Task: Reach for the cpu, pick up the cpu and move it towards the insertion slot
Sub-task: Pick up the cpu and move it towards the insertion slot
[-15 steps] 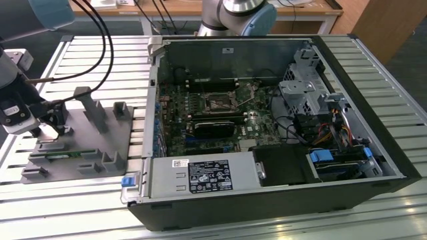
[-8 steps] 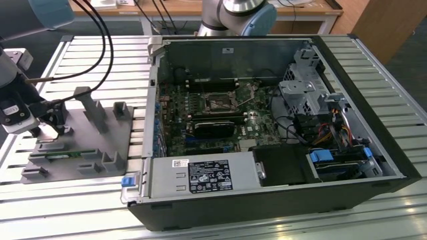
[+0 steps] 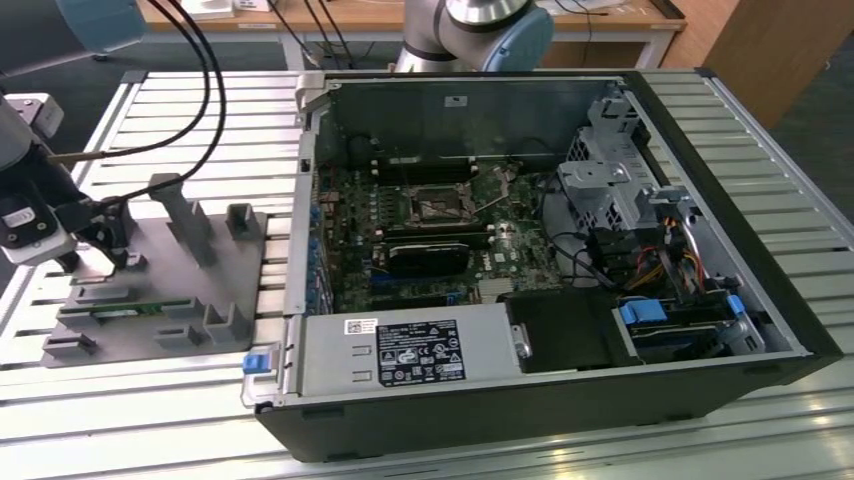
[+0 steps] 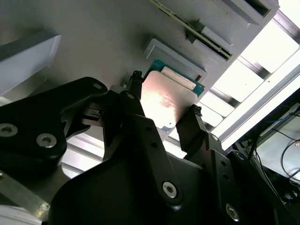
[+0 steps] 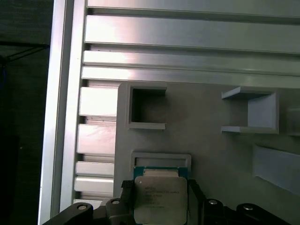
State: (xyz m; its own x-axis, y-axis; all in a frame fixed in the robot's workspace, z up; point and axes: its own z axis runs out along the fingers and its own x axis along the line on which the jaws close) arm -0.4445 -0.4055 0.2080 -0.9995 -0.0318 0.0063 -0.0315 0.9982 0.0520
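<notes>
- The gripper (image 4: 165, 93) stood in the foreground of the second wrist view, its black fingers (image 4: 140, 126) closed against two opposite edges of the cpu (image 4: 161, 105).
- The cpu (image 5: 160, 197), silver top up, sat just beside a raised ledge (image 5: 161, 158) of the grey fixture (image 5: 211, 154); whether it rested there or hung clear could not be told.
- In the exterior view the gripper (image 3: 100, 262) hung over the fixture (image 3: 160, 280) on the slatted table (image 3: 160, 400), at the exterior view's left.
- The insertion slot (image 3: 437, 205) lay inside the open computer case (image 3: 534, 420), well apart from the cpu.
</notes>
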